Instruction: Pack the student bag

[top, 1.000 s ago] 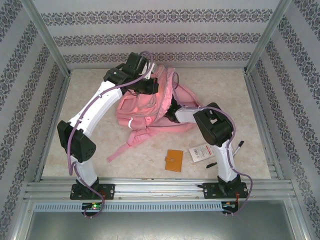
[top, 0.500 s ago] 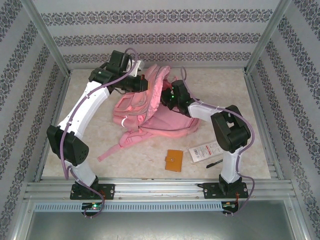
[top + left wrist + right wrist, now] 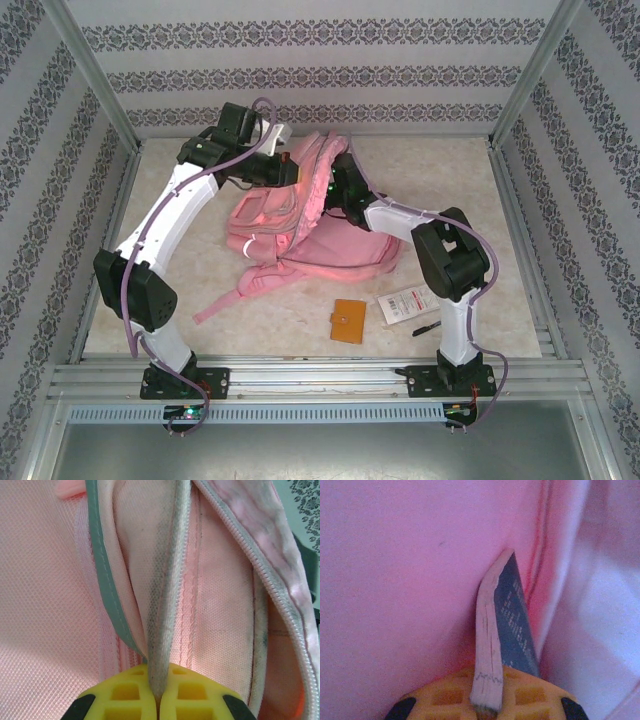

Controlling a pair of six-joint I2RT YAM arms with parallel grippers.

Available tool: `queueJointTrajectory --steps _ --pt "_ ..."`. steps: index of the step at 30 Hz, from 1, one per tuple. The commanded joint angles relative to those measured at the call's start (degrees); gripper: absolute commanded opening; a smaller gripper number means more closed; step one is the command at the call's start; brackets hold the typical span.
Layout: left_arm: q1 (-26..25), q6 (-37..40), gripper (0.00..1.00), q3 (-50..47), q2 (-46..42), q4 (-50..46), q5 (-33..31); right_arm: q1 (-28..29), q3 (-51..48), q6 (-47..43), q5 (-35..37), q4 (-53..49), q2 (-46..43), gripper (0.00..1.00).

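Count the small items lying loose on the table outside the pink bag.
3: a brown wallet near the front edge, a white packet to its right, and a black pen in front of the packet. The right arm may hide others.

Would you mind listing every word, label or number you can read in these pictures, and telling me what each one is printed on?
Nothing is legible.
On the dark booklet in the right gripper: pale lines of print, too blurred to read.
On the white packet on the table: red and dark print, too small to read.
On the brown wallet and the student bag: no lettering visible.
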Motion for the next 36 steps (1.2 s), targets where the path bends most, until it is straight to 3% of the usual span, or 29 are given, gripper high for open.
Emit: queueJointTrajectory --steps 1,9,13,16,19,22,33,36 --pt "1.25 2.91 0.0 0.63 -4.25 7.3 5.66 0.77 4.34 0.69 -4.3 3.84 0.7 0.0" --pt "1.3 3.9 0.0 0.5 -3.99 7.79 13.65 -0.09 10.55 -4.86 -1.02 -4.35 9.51 0.17" --pt "1.43 4.36 0.0 0.43 -3.69 7.13 14.37 -1.28 13.56 -5.82 -1.11 -5.6 13.14 0.33" --pt "1.73 6.07 0.0 0.96 -3.34 4.69 13.17 -2.04 15.38 -11.78 0.11 -14.26 12.17 0.4" --pt "3.14 7.85 0.0 0.36 -3.33 3.37 14.25 -2.9 11.46 -13.66 3.7 -16.37 8.37 0.46" --pt "5.21 6.95 0.0 -1.46 -3.51 4.27 17.19 -3.52 7.97 -14.28 3.91 -15.45 5.48 0.5" --pt "5.95 7.2 0.0 -6.25 -4.65 6.51 13.66 0.28 -6.18 -12.96 8.17 -11.95 -4.96 0.52" --pt "5.95 11.81 0.0 -6.25 -4.4 3.7 10.17 1.0 -13.01 -13.32 11.11 -10.61 -10.3 0.52"
